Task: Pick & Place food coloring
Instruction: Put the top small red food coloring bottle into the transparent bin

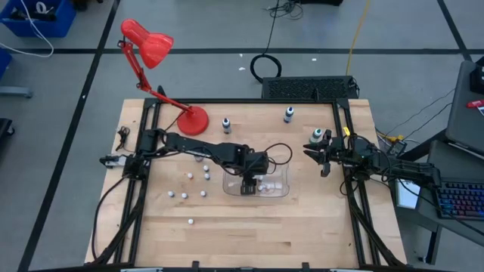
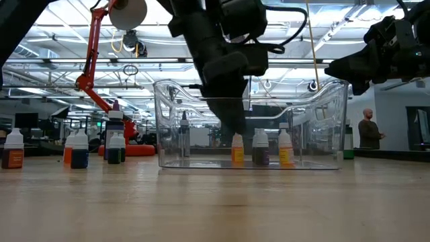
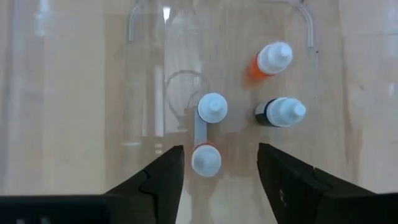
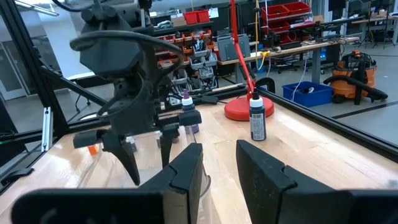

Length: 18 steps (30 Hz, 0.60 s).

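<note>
Left wrist view shows you the left gripper (image 3: 219, 177) with fingers apart around one food coloring bottle (image 3: 206, 159) in the clear tub (image 3: 303, 18); three more bottles (image 3: 212, 108) stand just past them.

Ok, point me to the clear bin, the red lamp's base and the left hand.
clear bin (image 2: 336, 128): low view, on its bare right wall.
red lamp's base (image 1: 193, 121): high view, centre of the round base.
left hand (image 3: 219, 171): left wrist view, midway between its fingertips.
</note>
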Tool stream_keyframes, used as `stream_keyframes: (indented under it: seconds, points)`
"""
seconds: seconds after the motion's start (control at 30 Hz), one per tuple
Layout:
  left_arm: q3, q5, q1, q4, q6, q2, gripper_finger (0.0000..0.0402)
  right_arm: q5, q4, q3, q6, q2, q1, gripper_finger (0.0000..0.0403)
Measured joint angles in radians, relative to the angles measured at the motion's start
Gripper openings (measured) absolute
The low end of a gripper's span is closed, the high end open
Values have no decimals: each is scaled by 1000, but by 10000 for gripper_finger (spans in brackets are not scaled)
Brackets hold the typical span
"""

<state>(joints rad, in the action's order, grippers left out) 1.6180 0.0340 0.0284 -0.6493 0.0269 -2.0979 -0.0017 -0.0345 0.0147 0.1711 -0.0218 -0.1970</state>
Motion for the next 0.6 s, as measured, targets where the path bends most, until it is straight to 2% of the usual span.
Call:
stream_keyframes:
  seconds: [0.13,0.37,0.5,0.6]
  points:
    - [80,-8,0,-108,-19,0,208,0,0,0,0,0,0,89]
    - [235,-10,15,-431,-29,23,209,0,0,0,0,0,0,89]
    - [195,-21,54,-438,-27,110,209,0,0,0,0,0,0,89]
    - [108,-79,93,-420,6,207,209,0,0,0,0,0,0,89]
